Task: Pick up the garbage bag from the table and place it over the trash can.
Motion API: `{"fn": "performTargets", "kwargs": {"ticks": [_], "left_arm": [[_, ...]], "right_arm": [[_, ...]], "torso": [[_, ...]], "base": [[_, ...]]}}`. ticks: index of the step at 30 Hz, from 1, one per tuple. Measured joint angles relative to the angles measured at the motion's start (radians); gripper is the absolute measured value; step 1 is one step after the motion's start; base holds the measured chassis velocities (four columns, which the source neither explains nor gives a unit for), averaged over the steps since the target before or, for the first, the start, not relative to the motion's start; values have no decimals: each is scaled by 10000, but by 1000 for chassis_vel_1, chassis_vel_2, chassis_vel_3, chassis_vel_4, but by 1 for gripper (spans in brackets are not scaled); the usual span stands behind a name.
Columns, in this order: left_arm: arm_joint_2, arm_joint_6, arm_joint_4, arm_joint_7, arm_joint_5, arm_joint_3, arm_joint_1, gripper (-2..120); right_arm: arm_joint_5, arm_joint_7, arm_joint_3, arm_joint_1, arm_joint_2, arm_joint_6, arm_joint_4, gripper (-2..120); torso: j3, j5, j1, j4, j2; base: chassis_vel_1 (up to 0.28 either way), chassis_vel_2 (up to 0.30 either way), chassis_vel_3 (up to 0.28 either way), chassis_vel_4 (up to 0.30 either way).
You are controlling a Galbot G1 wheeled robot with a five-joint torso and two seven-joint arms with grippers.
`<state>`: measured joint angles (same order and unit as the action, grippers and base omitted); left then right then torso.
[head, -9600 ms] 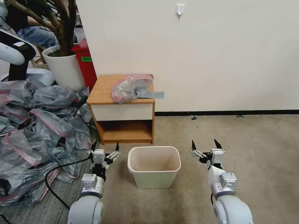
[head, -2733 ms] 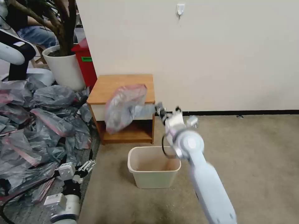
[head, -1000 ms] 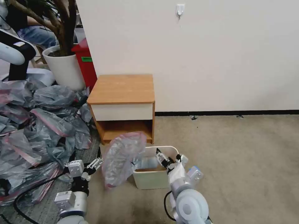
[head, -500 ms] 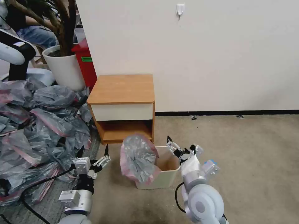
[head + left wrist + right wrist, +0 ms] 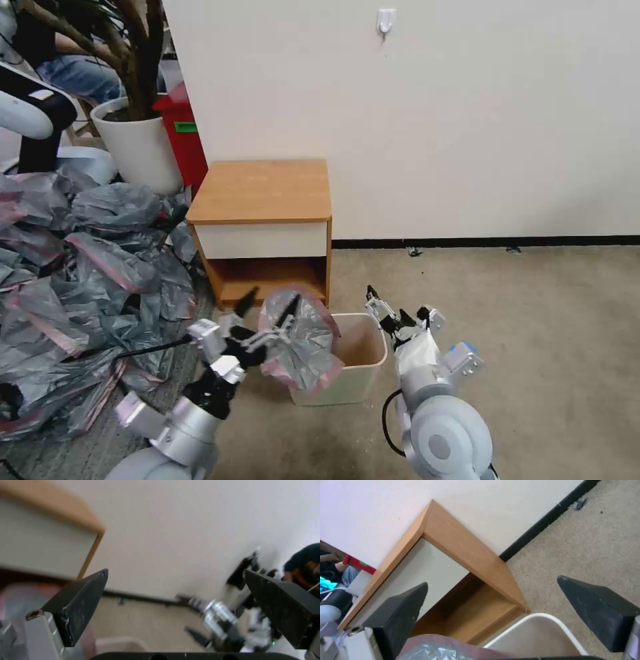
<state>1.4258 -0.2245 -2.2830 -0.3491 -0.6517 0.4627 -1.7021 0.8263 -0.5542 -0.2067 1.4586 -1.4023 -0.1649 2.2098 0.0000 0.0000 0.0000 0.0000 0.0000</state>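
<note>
Bag off the bench, half over the can, not yet fitted.

The garbage bag (image 5: 301, 345) hangs crumpled on the left rim of the trash can (image 5: 363, 370); the bench (image 5: 263, 190) top is bare. The left gripper (image 5: 265, 313), jaws wide, is at the bag; the right gripper (image 5: 385, 309), jaws wide and empty, hovers above the far right corner. Spreading the mouth around the rim is left.

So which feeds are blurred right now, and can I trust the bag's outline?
Head view: sharp on the garbage bag draped on the trash can left rim; slight motion smear on the left end effector. Left wrist view: heavily smeared, table soft. Right wrist view: crisp, right end effector open above the bin.
</note>
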Motion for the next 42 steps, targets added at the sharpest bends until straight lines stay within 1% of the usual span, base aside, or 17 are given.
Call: {"fn": "performTargets", "kwargs": {"ticks": [2,3,4,5,6,7,9,10,11,14,16,17,18,23,33,39,42], "left_arm": [[-115,-417,265,981,68,-503,251,100],[-115,-417,265,981,68,-503,251,100],[-155,-724,356,1629,81,-782,430,100],[-176,-1081,430,2672,81,-1137,690,100],[-172,-1331,464,3385,74,-1398,868,100],[-172,-1331,464,3385,74,-1398,868,100],[-114,-1606,469,4204,146,-1717,1048,100],[-79,-1728,429,4474,287,-1783,1060,100],[-79,-1728,429,4474,287,-1783,1060,100],[-48,-2137,222,5152,880,-1820,1006,100],[-52,-2192,208,5234,942,-1820,998,100],[-93,-2458,185,5698,1294,-1787,978,100],[-112,-2523,212,5887,1448,-1747,986,100],[-155,-2618,400,6306,1660,-1594,1031,100],[-212,-2701,831,6520,1720,-1415,1155,100],[-233,-2726,1105,6556,1703,-1417,1262,100],[-267,-2607,1243,6337,1707,-1397,1301,100]], "right_arm": [[1,0,-77,77,17,-1,60,99],[1,0,-77,77,17,-1,60,99],[2,0,-125,133,28,-1,87,99],[3,-1,-194,217,48,-1,106,99],[3,-1,-249,291,59,3,127,99],[3,-1,-249,291,59,3,127,99],[-4,4,-342,418,65,24,150,99],[-10,8,-385,482,62,42,168,99],[-10,8,-385,482,62,42,168,99],[-44,20,-443,565,39,90,171,99],[-50,23,-445,572,33,96,171,99],[-77,34,-436,597,-4,112,169,99],[-106,38,-415,606,-35,120,151,99],[-240,51,-304,621,-122,168,40,99],[-347,70,-267,683,-147,265,-61,99],[-348,73,-298,682,-122,282,-75,99],[-347,73,-330,673,-104,302,-105,99]], "torso": [[0,-1,0,0,0],[0,-1,0,0,0],[0,0,0,0,-1],[0,0,0,0,-1],[1,0,0,-1,0],[1,0,0,-1,0],[0,0,0,-1,0],[0,0,0,-1,0],[0,0,0,-1,0],[0,0,0,0,0],[0,0,0,0,0],[0,0,0,0,-1],[0,0,0,1,0],[0,-1,0,1,0],[0,-1,0,0,0],[0,-1,0,0,0],[0,-1,0,0,0]], "base": [[0,0,0,0],[0,0,0,0],[0,0,0,0],[0,0,0,0],[0,0,0,0],[0,0,0,0],[0,0,0,0],[0,0,0,0],[0,0,0,0],[0,0,0,0],[0,0,0,0],[0,0,0,0],[0,0,0,0],[0,0,0,0],[0,0,0,0],[0,0,0,0],[0,0,0,0]]}}
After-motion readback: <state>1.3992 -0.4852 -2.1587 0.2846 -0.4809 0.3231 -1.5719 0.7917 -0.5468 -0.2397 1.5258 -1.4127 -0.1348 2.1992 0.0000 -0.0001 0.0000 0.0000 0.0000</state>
